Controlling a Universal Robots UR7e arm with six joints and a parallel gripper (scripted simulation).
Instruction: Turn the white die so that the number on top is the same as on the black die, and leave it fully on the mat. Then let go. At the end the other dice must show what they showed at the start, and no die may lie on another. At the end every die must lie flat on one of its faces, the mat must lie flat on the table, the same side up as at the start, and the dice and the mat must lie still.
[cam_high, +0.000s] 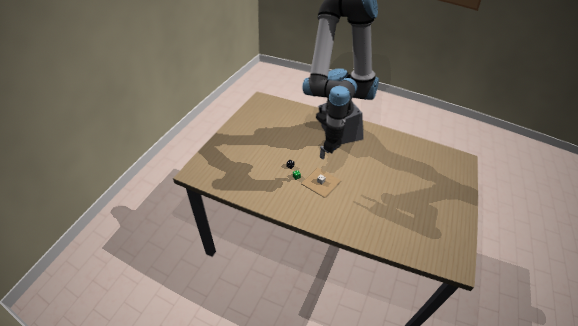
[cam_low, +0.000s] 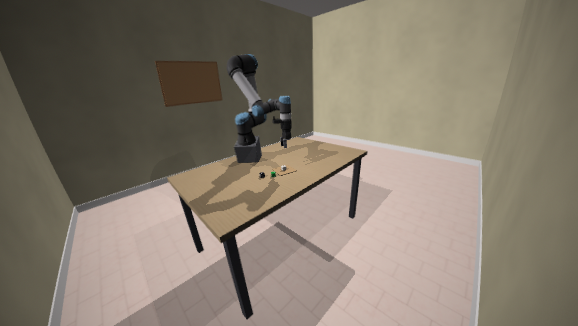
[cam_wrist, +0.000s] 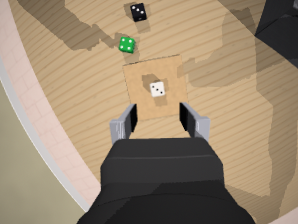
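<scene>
The white die (cam_high: 321, 179) (cam_low: 283, 168) (cam_wrist: 157, 89) lies flat on the tan square mat (cam_high: 325, 190) (cam_wrist: 172, 69), wholly within its edges. Its top shows three black pips in a diagonal in the wrist view. The black die (cam_high: 290, 164) (cam_low: 261, 175) (cam_wrist: 138, 12) lies on the table off the mat; its top appears to show three white pips. My gripper (cam_high: 326, 151) (cam_low: 284, 143) (cam_wrist: 158, 111) is open with nothing between its fingers. It hangs above the table, clear of the white die and to the arm-base side of it in the top view.
A green die (cam_high: 296, 175) (cam_low: 273, 174) (cam_wrist: 127, 44) lies on the wooden table (cam_high: 260, 215) (cam_low: 225, 220), between the black die and the mat, close to a mat corner. Its top shows four pips. The arm's base (cam_high: 352, 125) (cam_low: 248, 151) stands at the table's back edge.
</scene>
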